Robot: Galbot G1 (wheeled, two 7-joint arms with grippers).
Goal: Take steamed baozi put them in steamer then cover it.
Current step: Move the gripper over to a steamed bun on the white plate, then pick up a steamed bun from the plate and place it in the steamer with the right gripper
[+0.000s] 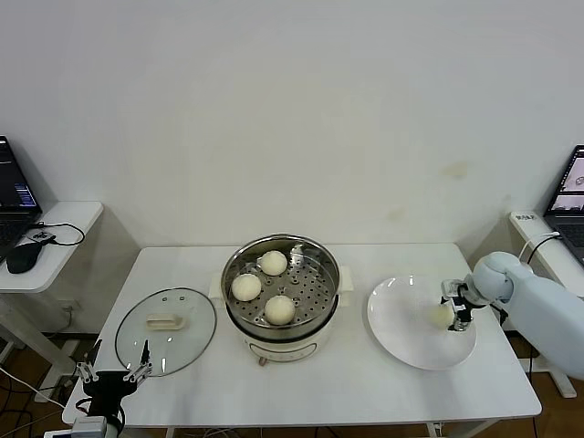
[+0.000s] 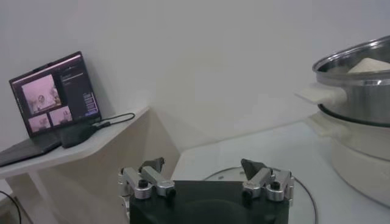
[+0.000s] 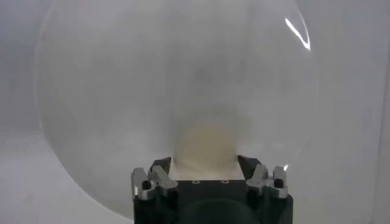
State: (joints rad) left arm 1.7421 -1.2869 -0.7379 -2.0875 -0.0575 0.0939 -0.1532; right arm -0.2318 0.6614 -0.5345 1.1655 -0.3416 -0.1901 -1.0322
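Observation:
Three baozi (image 1: 273, 263) (image 1: 245, 286) (image 1: 279, 310) lie on the perforated tray of the steamer (image 1: 239, 265), at the table's middle. A fourth baozi (image 1: 442, 314) rests on the white plate (image 1: 411, 342) at the right. My right gripper (image 1: 449, 315) is down on the plate, its fingers against the sides of this baozi (image 3: 205, 143). The cover (image 1: 187, 342) lies flat on the table left of the steamer, handle up. My left gripper (image 1: 114, 372) is open and empty at the table's front left edge, just before the cover. The steamer's side shows in the left wrist view (image 2: 359, 79).
A side table at the left holds a laptop (image 1: 14, 196) and a mouse (image 1: 23, 257). Another laptop (image 1: 570, 196) stands on a stand at the right. The wall is close behind the table.

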